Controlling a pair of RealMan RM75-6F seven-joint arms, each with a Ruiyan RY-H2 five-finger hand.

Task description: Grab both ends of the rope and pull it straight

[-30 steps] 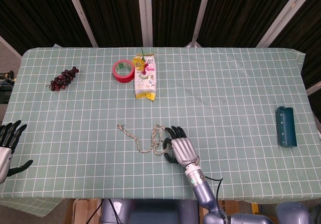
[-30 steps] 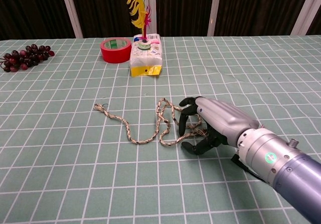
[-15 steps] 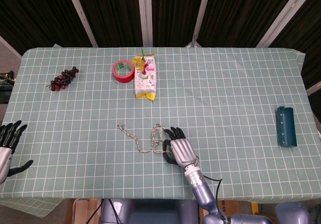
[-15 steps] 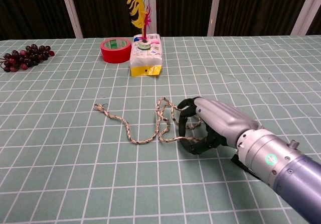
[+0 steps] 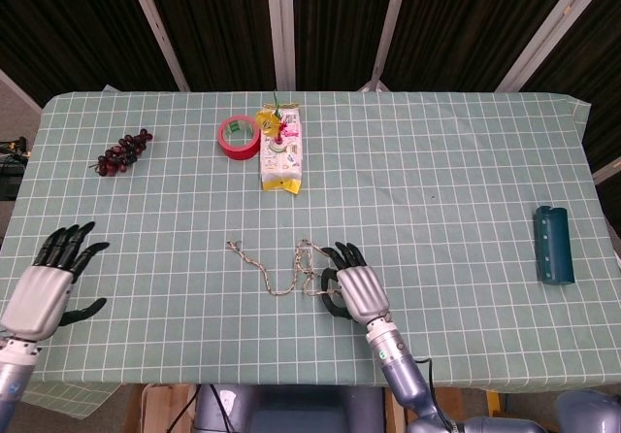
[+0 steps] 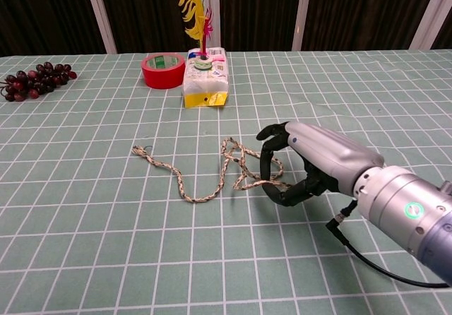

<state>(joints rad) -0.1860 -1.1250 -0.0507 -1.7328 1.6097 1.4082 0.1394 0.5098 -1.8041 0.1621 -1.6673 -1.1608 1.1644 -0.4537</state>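
My right hand (image 6: 304, 163) seems to pinch the rope's (image 6: 191, 188) near end; my left hand (image 5: 44, 287), open, has grabbed nothing.

Braided, rough-looking fibre rope (image 6: 212, 176) at the fingertips of the right hand (image 6: 311, 163), that hand's smooth silvery shell and matt black fingers (image 6: 272, 133), checked green cloth tablecloth (image 5: 437, 190) beneath it, glossy red tape roll (image 5: 238, 136) well beyond
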